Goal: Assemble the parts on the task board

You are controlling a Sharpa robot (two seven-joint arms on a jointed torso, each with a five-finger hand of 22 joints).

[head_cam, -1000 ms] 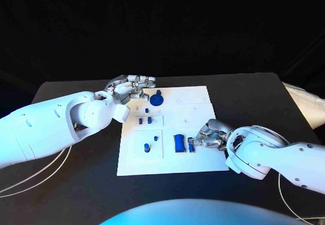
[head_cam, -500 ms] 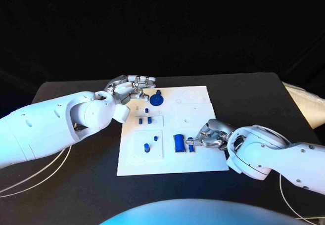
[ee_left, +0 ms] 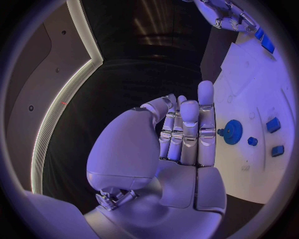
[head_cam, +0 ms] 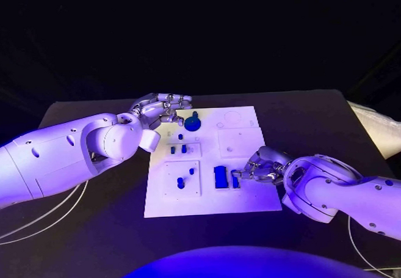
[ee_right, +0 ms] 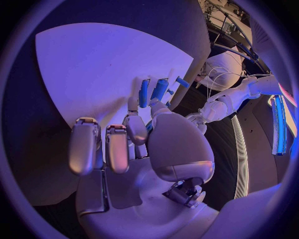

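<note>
Right hand [head_cam: 259, 168] above the task board [head_cam: 246, 198], fingers over a small upright blue part [head_cam: 235, 181] just beside the bigger blue block [head_cam: 220, 177]. Left hand [head_cam: 158, 108] curled up near the board's far left corner – holding nothing, close to the round blue gear [head_cam: 193, 121].

**Where everything sits on the table**

Task board [head_cam: 246, 195] lies mid-table [head_cam: 80, 229]. The gear part [head_cam: 193, 122] is up at 12 o'clock on it, left hand [head_cam: 160, 108] just off that at 11. The block part [head_cam: 220, 177] sits down around 6, right hand [head_cam: 259, 169] right beside it at 4, fingers above the board.
</note>
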